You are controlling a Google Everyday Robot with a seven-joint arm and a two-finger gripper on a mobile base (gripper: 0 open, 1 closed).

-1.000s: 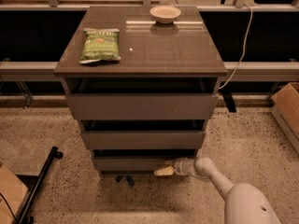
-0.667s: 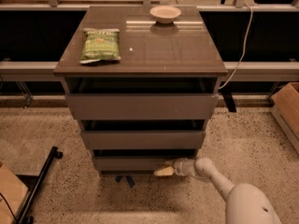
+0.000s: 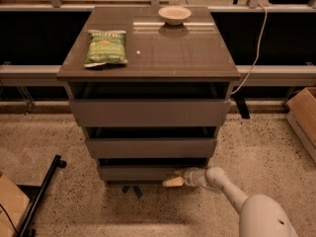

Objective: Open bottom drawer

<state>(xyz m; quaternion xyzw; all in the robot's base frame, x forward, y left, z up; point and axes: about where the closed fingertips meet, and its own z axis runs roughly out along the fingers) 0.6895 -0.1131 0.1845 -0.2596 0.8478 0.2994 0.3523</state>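
Our cream end effector (image 3: 173, 182) stays at the lower edge of the flat grey-brown bottom drawer (image 3: 143, 173). We cannot tell its grip. Nothing has shifted, so the pull seems unstarted.

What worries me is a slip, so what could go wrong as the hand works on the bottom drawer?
1. The hand sits at the lower edge of the bottom drawer, whose front is flat with no handle, so it may slide off.
2. It is right of centre; a pull there might skew the drawer.
3. A hard tug could jolt the cabinet and shift the bowl on top.
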